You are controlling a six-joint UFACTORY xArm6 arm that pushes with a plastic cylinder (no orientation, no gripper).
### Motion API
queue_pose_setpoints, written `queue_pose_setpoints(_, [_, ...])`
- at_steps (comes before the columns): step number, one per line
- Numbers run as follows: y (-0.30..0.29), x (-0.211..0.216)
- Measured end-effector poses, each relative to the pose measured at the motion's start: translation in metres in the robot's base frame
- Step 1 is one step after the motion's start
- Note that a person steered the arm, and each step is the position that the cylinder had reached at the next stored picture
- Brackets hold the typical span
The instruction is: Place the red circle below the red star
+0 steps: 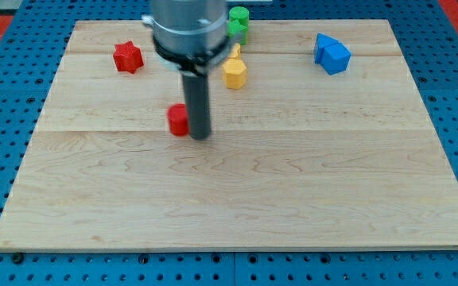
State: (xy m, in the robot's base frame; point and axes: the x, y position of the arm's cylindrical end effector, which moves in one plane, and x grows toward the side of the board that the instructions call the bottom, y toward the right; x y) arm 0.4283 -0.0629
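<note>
There is no pincer here, so nothing opens or clamps: my tip [200, 136] rests on the worktop [237, 206], touching or just beside the red circle [179, 120] at its left. The circle looks light, rigid and likely to slide; push its flat side. The red star [127, 57] lies up-left, well apart.

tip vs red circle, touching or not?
Touching. The camera view shows my tip pressed against the red circle on its right side, no board visible between them. The red star sits apart, toward the view's top left.
</note>
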Motion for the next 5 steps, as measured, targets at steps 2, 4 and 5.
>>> queue_pose_setpoints(2, [-0.060,-0.052])
queue_pose_setpoints(4, [-0.069,-0.011])
queue_pose_setpoints(5, [-0.113,-0.028])
